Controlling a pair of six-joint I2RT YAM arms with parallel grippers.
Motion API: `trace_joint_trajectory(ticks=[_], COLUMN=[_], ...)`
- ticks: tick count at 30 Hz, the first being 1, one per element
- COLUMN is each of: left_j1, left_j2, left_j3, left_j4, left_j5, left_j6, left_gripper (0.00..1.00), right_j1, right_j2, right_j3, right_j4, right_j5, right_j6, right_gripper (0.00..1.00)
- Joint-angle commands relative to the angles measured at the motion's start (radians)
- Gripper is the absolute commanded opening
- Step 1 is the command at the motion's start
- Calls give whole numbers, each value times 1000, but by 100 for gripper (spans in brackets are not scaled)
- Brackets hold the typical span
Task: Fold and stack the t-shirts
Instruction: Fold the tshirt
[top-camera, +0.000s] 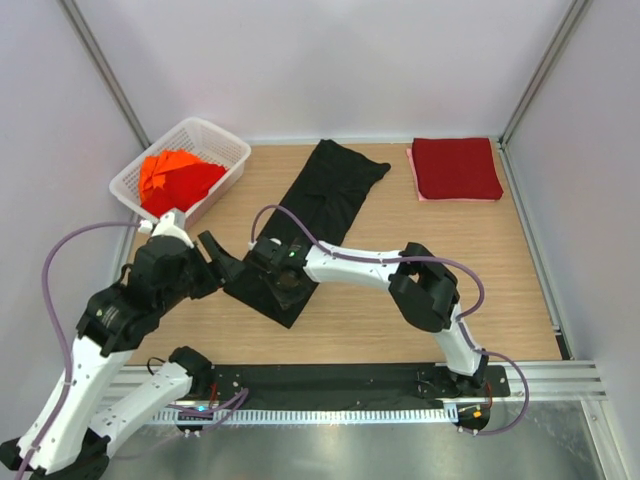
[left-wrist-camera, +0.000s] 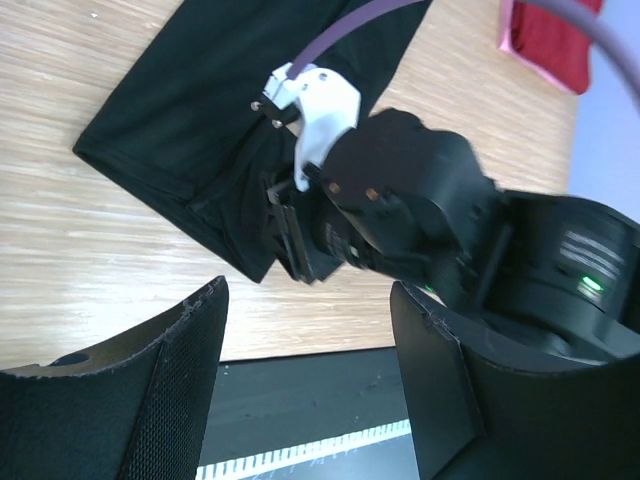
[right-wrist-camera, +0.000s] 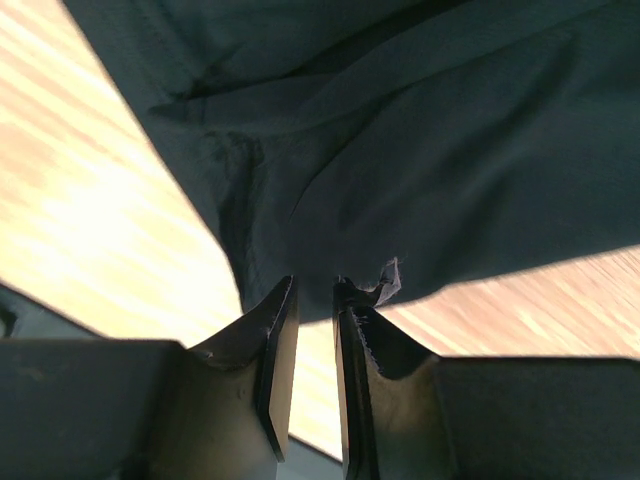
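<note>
Red shirt (top-camera: 457, 168) is lying folded; black shirt (top-camera: 322, 195) is being folded on the counter (top-camera: 400, 310); orange ones (top-camera: 172, 178) are waiting in basket (top-camera: 228, 141). Right claw (right-wrist-camera: 315, 288) is being held nearly shut at its hem, grip unclear; left claw (left-wrist-camera: 308, 295) wide open, empty.

The small pale print on the right arm's black housing (left-wrist-camera: 590, 250) is too blurred to read.

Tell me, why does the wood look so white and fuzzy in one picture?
Right wrist view: the table is washed out by glare and the black shirt looks hazy grey; left wrist view: table slightly smeared; top view: sharp, evenly lit.
</note>
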Motion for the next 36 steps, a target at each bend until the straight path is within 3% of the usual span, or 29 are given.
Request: trace_joint_trajectory(ticks=[1,9,16,24,31,36], left_j1=[3,5,5,5,-5,-23], left_j2=[-62,-102,-105,54,219,297], left_j3=[-14,-26,-57,-198,-356,-428], left_j4=[-34,-69,-72,62,257,377], left_j5=[-19,58,82,292,384,446], left_j6=[-50,-69,-70,-69,-66,-90], left_gripper=[67,67,69,69,68,68], right_j1=[8,13,13,7,-19,-140], right_j2=[25,-2,-200,-448,-669,-786], right_j3=[-14,-204,-475,-704,-704,-692], right_j4=[53,106,94,-28,-88,-133], right_j5=[2,43,110,213,238,204], right_j6=[20,6,65,186,253,258], right_gripper=[27,31,32,34,44,51])
